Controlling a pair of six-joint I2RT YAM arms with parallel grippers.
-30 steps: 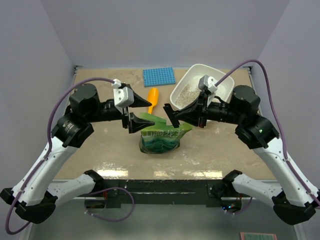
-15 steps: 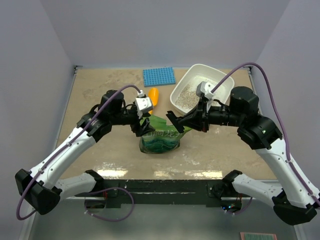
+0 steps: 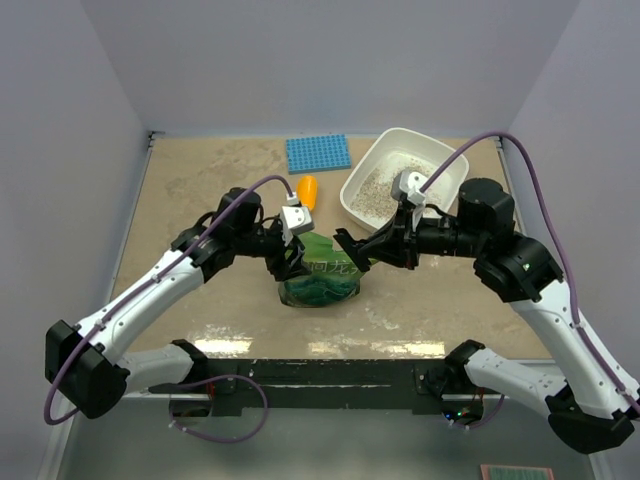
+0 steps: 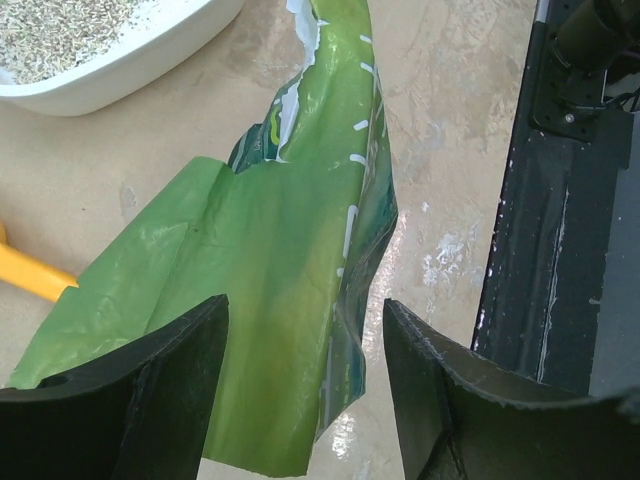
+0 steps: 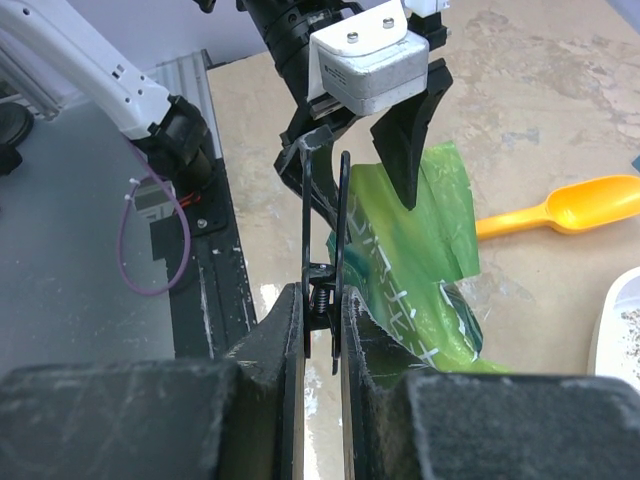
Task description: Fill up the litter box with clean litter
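Green bag (image 3: 320,272), orange scoop (image 3: 306,190), white litter box (image 3: 425,145) (speckled beige litter (image 3: 378,188)).

There is one table (image 3: 200,190). On it are one box (image 3: 447,158), one heap of litter (image 3: 380,185), one green bag (image 3: 322,275), one orange scoop (image 3: 306,190) and one blue mat (image 3: 318,153). There is one thin black clip (image 5: 322,230). There are two arms, the left arm (image 3: 150,290) and the right arm (image 3: 560,310). There are two grippers, the left gripper (image 3: 288,263) and the right gripper (image 3: 351,250). There are two purple cables, the left cable (image 3: 262,180) and the right cable (image 3: 500,137).
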